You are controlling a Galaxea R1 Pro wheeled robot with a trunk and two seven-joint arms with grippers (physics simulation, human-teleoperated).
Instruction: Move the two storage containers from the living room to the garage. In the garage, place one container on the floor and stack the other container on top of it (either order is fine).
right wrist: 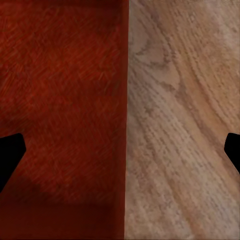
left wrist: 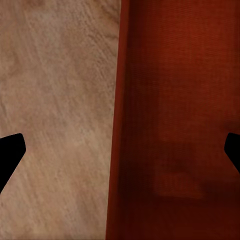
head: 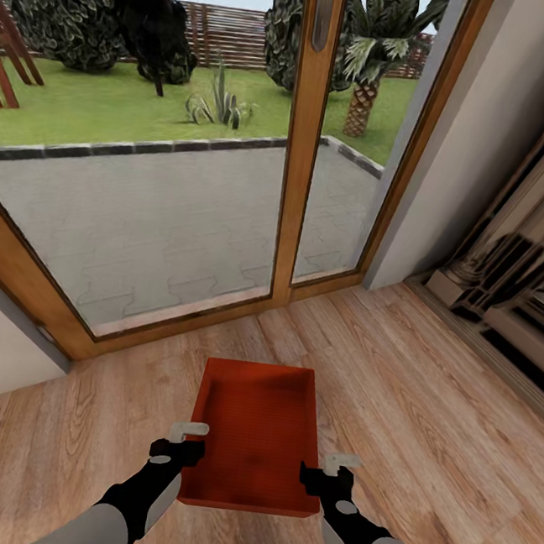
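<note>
Nearest the robot, the left gripper (head: pixel 190 429) and right gripper (head: pixel 341 462) sat either side of the bin (head: pixel 255 435), one at each long wall near its close end. Both sets of jaws were wide open, each straddling a wall with one finger over the ribbed bottom and one over the wood floor (head: pixel 423 424). Whether they actually touched the rim, I couldn't tell. Neither was closed on anything.

The bin lay flat on the planks, long axis pointing away from the robot. It looked like thin, stiff plastic, so probably light but a bit slick, and a one-sided pinch would likely let it tip. My guess was the two long walls, pinched evenly and opposite each other, were the sensible hold.

Room-wise: open floor on both sides of the bin. Further out, the glass doors (head: pixel 144 207) ran across just past its far end, a white wall (head: pixel 471 159) stood beyond on the right, and the fireplace (head: pixel 517 275) crowded the far right. Backing out seemed the freest way.
</note>
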